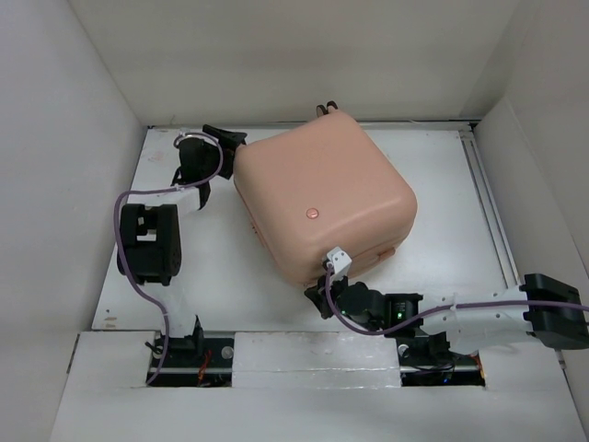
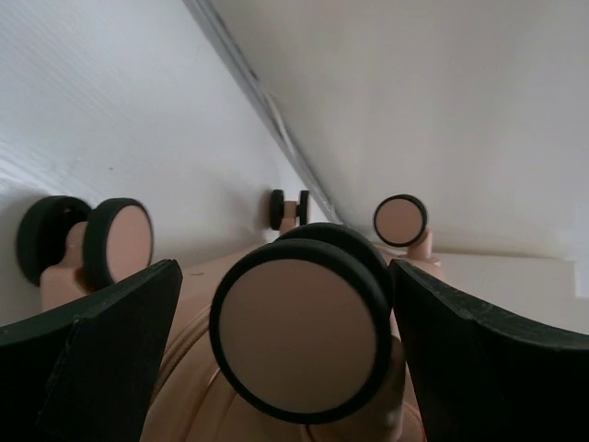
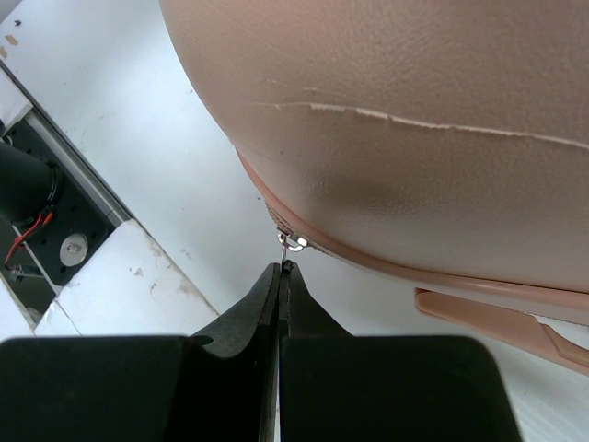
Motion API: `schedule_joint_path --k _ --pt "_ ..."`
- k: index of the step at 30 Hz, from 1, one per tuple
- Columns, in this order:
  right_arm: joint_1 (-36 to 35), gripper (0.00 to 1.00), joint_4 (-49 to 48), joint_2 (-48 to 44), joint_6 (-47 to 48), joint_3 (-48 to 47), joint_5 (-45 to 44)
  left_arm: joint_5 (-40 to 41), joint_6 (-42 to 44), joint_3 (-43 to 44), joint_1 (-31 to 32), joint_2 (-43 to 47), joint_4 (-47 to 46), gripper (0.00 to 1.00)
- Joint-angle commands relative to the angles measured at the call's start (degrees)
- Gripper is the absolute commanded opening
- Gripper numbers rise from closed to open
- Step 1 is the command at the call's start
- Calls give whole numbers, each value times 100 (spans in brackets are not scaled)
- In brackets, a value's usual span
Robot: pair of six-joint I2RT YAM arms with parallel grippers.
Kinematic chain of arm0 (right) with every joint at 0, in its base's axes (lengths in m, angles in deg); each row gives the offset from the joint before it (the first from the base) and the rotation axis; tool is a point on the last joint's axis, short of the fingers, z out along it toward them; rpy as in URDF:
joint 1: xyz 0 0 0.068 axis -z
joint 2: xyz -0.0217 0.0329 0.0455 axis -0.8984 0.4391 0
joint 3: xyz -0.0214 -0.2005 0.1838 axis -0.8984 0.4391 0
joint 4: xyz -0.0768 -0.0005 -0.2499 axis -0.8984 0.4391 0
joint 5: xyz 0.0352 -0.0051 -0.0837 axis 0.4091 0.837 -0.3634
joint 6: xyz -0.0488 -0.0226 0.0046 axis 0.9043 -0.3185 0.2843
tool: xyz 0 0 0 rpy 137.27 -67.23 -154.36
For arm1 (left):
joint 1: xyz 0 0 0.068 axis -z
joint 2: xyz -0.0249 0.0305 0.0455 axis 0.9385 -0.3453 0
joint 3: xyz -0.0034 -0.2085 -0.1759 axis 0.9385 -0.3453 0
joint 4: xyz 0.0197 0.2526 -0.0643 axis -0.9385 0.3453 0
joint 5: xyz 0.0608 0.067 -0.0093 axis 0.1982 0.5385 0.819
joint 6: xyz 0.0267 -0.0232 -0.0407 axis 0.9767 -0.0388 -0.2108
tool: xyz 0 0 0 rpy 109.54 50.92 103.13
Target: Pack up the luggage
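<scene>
White table (image 1: 442,184) boxed in by plain white walls (image 1: 276,55); a pale rail (image 1: 485,203) along its right edge

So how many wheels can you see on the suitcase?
4 in the left wrist view: nearest wheel inside the left hand, left wheel, far wheel, right wheel.

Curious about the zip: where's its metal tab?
In the right wrist view, the zipper tab sits at the near corner of the luggage, pinched by the right pincer.

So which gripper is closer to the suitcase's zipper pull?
Right. The right gripper pinches the zipper pull at the near corner; the left gripper straddles a wheel on the far side.
</scene>
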Motion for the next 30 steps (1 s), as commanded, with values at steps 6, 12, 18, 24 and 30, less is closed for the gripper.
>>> schedule_joint_path --k 6,12,18,24,30 --pt "-198 0 -742 -66 -84 -156 947 -324 -847 48 -24 -284 -1628 77" --pt "-198 0 -742 -119 -84 -104 947 -272 -971 162 -24 -338 -1918 60" --pt "-198 0 -742 -66 -84 -104 999 -272 -1251 162 -24 -338 -2120 50" --pt "-198 0 -742 -66 -137 -104 1061 -157 -1375 214 -24 -390 -2235 36" --pt "-198 0 -681 -408 -190 11 851 -210 -1270 189 -76 -452 -2366 0"
